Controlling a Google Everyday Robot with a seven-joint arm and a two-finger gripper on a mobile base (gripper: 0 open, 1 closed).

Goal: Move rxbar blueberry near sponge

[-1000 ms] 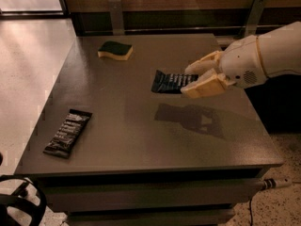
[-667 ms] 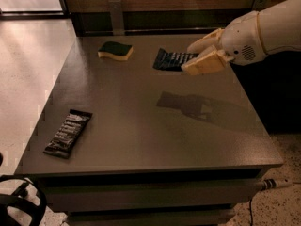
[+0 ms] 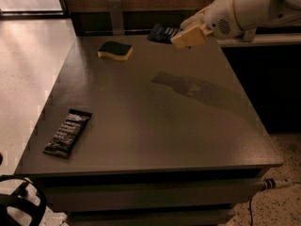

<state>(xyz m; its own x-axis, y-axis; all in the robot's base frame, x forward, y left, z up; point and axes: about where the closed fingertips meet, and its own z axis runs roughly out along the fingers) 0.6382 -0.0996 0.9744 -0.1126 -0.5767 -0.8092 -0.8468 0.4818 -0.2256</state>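
The rxbar blueberry [image 3: 162, 34], a dark navy wrapper with pale lettering, is held in the air above the far edge of the table. My gripper [image 3: 184, 32] is shut on its right end, reaching in from the upper right. The sponge [image 3: 115, 50], yellow with a dark green top, lies on the table at the far left, to the lower left of the bar and apart from it.
A longer black-brown bar wrapper [image 3: 68, 133] lies near the table's [image 3: 155, 126] front left edge. A wooden wall and a rail run behind the table. A dark cabinet stands to the right. The pale floor lies to the left.
My gripper has carried the blue bar up and away towards the far edge of the table, and a little to the left. The sponge and the black-brown bar have not moved.
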